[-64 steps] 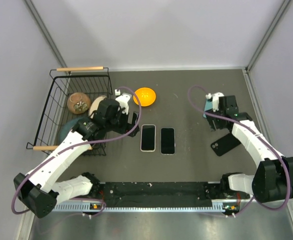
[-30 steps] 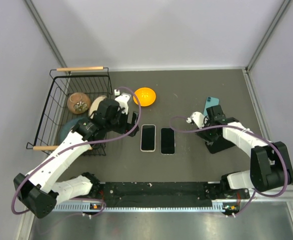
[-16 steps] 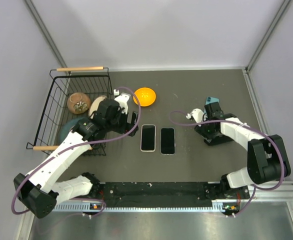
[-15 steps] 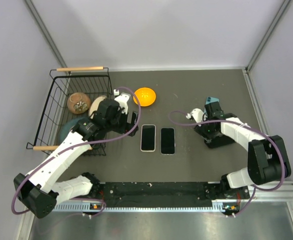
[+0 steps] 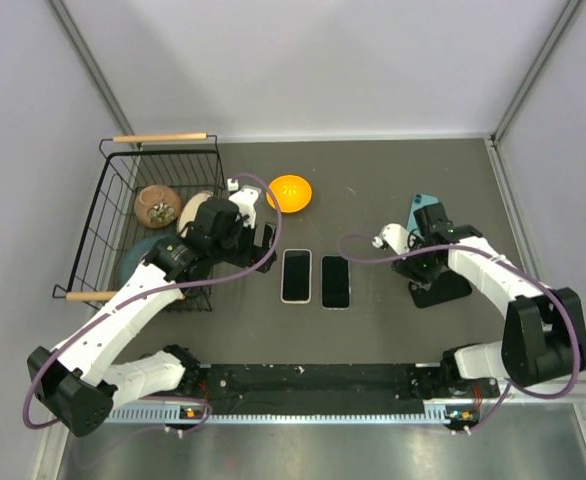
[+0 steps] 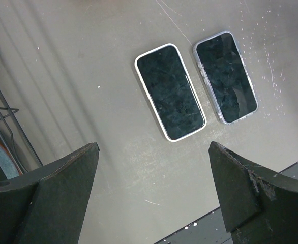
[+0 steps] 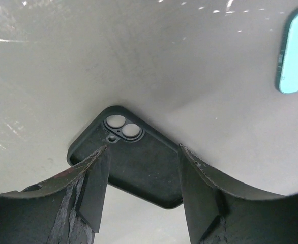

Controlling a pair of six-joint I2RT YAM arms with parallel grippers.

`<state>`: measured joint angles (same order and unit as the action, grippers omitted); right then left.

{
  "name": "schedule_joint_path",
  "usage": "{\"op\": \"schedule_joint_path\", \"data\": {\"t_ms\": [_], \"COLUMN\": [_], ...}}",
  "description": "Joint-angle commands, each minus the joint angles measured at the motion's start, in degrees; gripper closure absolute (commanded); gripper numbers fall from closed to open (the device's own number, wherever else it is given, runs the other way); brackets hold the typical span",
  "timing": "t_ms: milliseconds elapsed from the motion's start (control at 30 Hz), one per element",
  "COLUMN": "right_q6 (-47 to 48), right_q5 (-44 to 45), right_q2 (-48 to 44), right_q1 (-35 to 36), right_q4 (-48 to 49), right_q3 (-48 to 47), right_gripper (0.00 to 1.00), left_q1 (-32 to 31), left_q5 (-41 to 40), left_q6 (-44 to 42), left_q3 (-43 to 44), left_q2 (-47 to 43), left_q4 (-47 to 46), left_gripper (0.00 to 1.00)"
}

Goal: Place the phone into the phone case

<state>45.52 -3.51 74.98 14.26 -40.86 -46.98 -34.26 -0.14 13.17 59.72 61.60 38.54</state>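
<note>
The slim black-screened phone (image 6: 225, 77), clear-rimmed, lies flat at the left wrist view's upper right, beside a white-rimmed phone (image 6: 170, 105); the left gripper (image 6: 153, 146) gapes empty. The right gripper (image 7: 144, 150), jaws partly apart and empty, stands over a dark camera-holed shell (image 7: 144, 173) at frame centre.

A black wire basket (image 5: 95, 222) with 2 wooden handles holds a brown pot (image 5: 158, 205); an orange bowl (image 5: 289, 192) sits near it, a teal phone (image 7: 295, 51) well apart.
</note>
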Motion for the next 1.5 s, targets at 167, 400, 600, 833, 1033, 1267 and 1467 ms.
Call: {"op": "schedule_joint_path", "data": {"t_ms": [167,400,600,833,1033,1267,1467], "right_q6": [6.77,8.71,6.87,-9.77,-33.87,-55.68,-66.6], "right_q5": [-1.59,-3.34,-3.78,-9.86,-1.42,-2.2,0.78], "right_q2": [6.49,10.97,12.3,11.41,19.93,24.6,23.37], "right_q1": [0.5,0.42,0.5,0.5,0.42,0.42,0.33], "right_q4": [2.18,5.44,6.14,7.37,1.24,-5.81,-6.78], "right_q3": [-1.97,-0.39,-2.23,-10.13,-22.33,-26.15,-23.25], "right_gripper": [0.46,0.49,1.0,1.0,1.0,1.0,1.0], "left_q1": [0.07,0.07,0.16,0.07,0.07,0.07,0.07], "left_q5": [-0.82,-2.23,-2.84,-2.93,-2.94,-3.37,-3.64], "left_q6": [-0.34,-0.42,-0.25,-0.07,0.1,0.19,0.19], "left_q3": [0.13,-0.05,-0.31,-0.31,-0.31,-0.49,-0.66], "left_q2": [-1.75,-2.36,-3.16,-3.51,-3.68,-4.04,-4.47], "left_q4": [-2.68,-2.6,-2.68,-2.6,-2.6,-2.6,-2.6], "left_gripper": [0.05,0.05,0.05,0.05,0.05,0.05,0.05]}}
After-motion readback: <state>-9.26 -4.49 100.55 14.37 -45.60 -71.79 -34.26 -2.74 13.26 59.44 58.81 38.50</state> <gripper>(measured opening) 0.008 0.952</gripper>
